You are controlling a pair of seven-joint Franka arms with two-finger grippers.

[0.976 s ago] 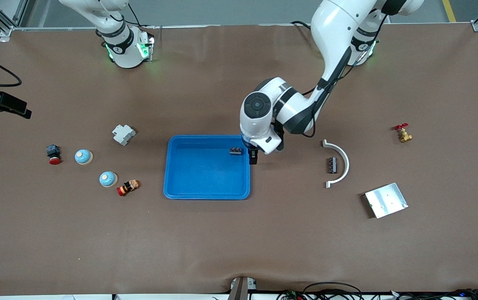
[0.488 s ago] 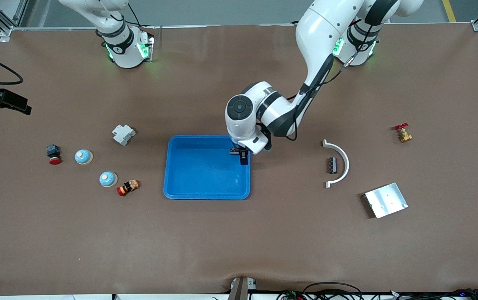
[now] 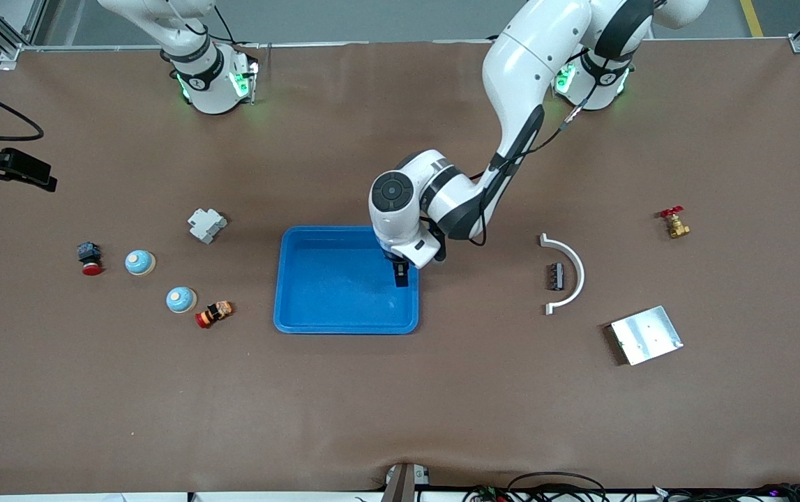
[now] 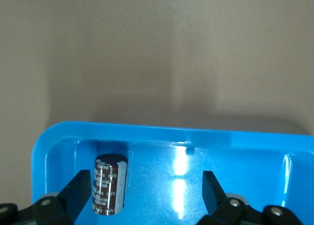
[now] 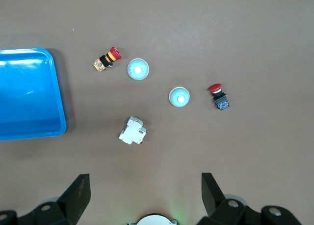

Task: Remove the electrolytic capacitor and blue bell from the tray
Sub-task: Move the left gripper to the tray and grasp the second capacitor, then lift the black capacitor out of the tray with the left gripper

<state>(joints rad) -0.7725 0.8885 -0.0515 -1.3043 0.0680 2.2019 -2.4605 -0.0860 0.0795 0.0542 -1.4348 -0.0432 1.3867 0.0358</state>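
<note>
Two bells [image 3: 140,262] [image 3: 180,299] on table, toward right arm's end from blue tray [image 3: 344,321]. Right gripper [image 5: 145,195] waits high, spread wide, empty. Left gripper [image 3: 400,274] over tray, fingers wide; capacitor [image 4: 110,184] lies in tray between them.

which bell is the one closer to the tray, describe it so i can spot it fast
Start at the blue tray in the middle of the table and look toward the right arm's end. Two pale blue domed bells sit there; the one you want is nearer the front camera. It lies right beside the red and yellow push button, unlike the other bell.
</note>
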